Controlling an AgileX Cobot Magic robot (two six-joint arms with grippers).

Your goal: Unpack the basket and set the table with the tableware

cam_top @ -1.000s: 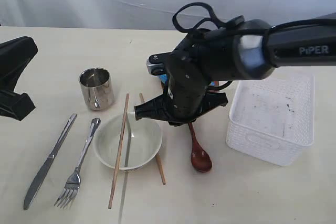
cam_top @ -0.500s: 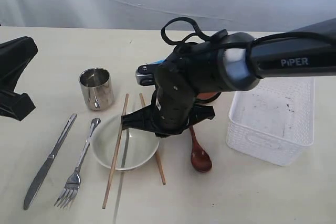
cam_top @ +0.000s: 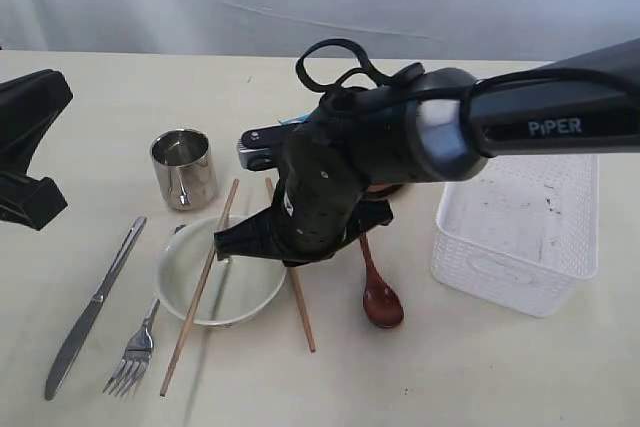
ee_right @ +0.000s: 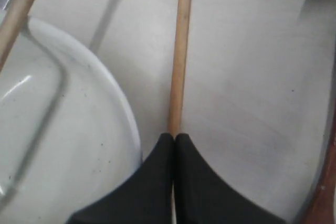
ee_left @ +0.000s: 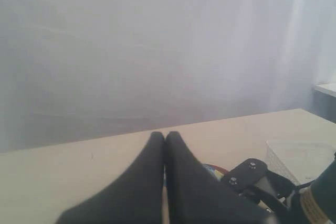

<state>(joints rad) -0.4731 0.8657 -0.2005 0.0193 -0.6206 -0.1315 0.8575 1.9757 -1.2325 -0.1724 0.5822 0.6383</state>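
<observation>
My right gripper reaches across to the white bowl. Its jaws are shut, empty, low beside the bowl's rim and over one wooden chopstick lying on the table. The other chopstick rests tilted across the bowl. The steel cup, knife, fork and dark wooden spoon are set on the table. The white basket stands at the right. The arm hides most of the brown plate. My left gripper is shut, raised at the far left.
The right arm's bulk covers the table's middle. A blue crisp packet shows only as a sliver behind it. The left arm juts in at the left edge.
The right gripper has moved left and lower, and the bowl has slid left with it. The chopstick on the bowl has swung more tilted. The left arm has not moved.
</observation>
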